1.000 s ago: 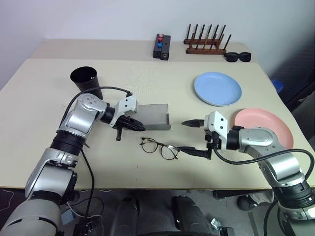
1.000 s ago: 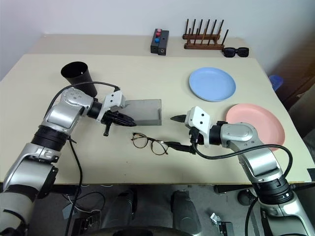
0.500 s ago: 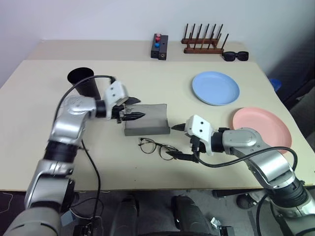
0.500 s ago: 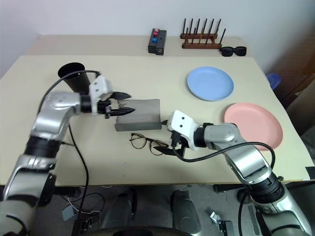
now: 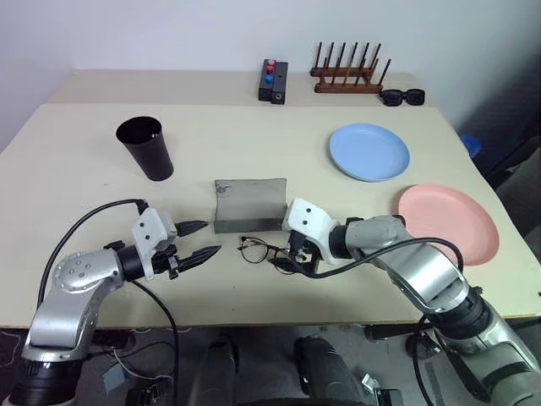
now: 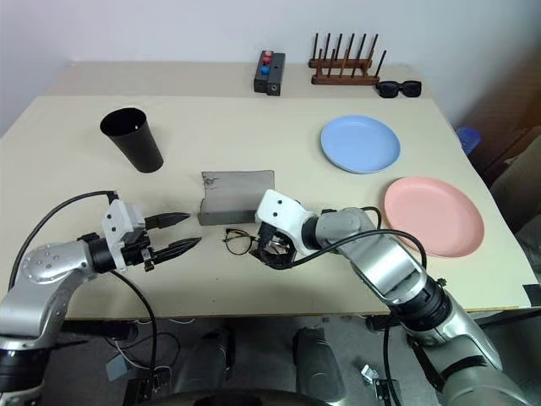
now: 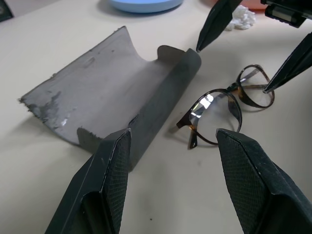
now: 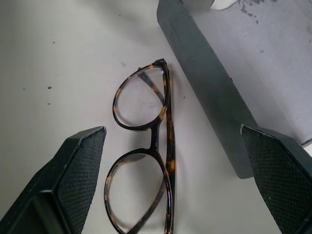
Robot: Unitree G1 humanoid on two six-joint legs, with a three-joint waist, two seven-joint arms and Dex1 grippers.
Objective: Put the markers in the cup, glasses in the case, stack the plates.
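The left gripper [image 5: 199,239] hovers released and empty, the cup [image 5: 145,148] well beyond it, the open case [image 5: 248,204] just to its right — then the glasses [image 5: 258,249] lie between the spread fingers of the right gripper [image 5: 286,251], ungrasped.

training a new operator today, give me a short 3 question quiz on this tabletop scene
1. True or false: the glasses already lie inside the grey case.
2. Which claw hangs over the glasses? A) left claw B) right claw
3. Fill in: the blue plate and the pink plate lie ____ on the table.

Key: 1 false, they lie on the table beside the open case. 2 B, jaws open. 3 apart, not stacked.
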